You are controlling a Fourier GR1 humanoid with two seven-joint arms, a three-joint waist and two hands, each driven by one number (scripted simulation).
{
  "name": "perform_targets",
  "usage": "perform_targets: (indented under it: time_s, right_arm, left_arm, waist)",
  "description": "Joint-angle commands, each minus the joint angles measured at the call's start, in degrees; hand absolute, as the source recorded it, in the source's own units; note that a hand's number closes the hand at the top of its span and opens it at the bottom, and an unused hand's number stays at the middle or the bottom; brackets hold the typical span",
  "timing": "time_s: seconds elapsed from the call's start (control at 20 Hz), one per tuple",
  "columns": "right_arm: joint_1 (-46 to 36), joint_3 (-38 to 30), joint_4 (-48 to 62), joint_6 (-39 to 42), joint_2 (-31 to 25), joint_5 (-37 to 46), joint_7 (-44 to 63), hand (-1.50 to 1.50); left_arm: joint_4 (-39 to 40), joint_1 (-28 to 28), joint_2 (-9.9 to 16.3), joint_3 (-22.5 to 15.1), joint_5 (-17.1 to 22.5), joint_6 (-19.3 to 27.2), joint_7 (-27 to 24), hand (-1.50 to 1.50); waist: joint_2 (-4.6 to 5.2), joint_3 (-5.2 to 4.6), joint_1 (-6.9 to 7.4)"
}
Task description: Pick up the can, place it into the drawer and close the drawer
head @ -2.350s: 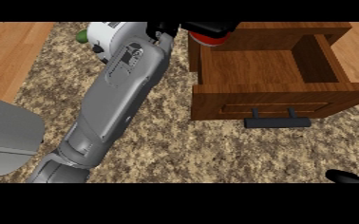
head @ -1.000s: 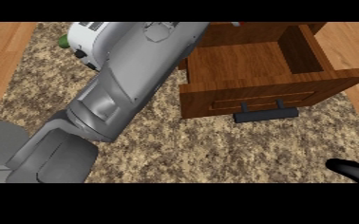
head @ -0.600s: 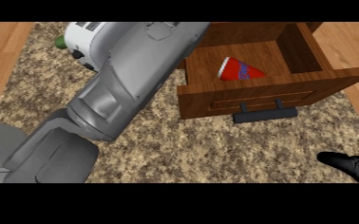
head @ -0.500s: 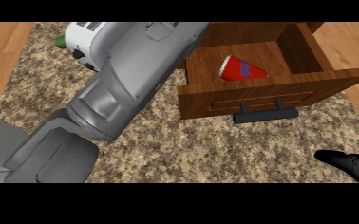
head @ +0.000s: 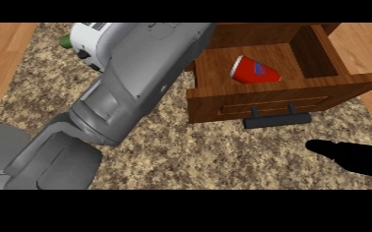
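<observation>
Left forearm (head: 138,83) stretches forward; right hand (head: 347,155) low.

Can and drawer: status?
Red can lying tilted inside the open drawer. Left hand out of view; right hand low at the view's right edge. Handle unobstructed.

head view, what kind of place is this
Likely a kitchen counter: a speckled granite top, wood floor beside it, and an open wooden drawer with a dark handle holding a red can.
</observation>
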Motion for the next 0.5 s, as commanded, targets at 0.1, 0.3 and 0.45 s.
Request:
perform_targets:
  time_s: [0.1, 0.3, 0.45]
  right_arm:
    - [-4.7, 6.5, 7.2, -1.4, -2.7, 13.6, -3.7, -1.5]
    - [-8.5, 9.8, 15.7, -3.1, -3.0, 19.7, -6.5, -1.5]
    - [-10.0, 13.2, 21.1, -6.4, -1.7, 26.3, -7.6, -1.5]
  left_arm:
    - [0.1, -2.7, 0.0, 0.4, 2.5, 0.4, 0.4, -1.5]
    - [1.6, -2.3, 0.0, -0.7, 1.8, 1.0, -2.0, -1.5]
    - [3.3, -3.1, 0.0, 0.2, 0.5, 0.0, -1.5, -1.5]
  waist:
    - [-0.18, 0.0, 1.47]
    - [-0.02, 0.03, 1.86]
    - [-0.57, -0.05, 4.03]
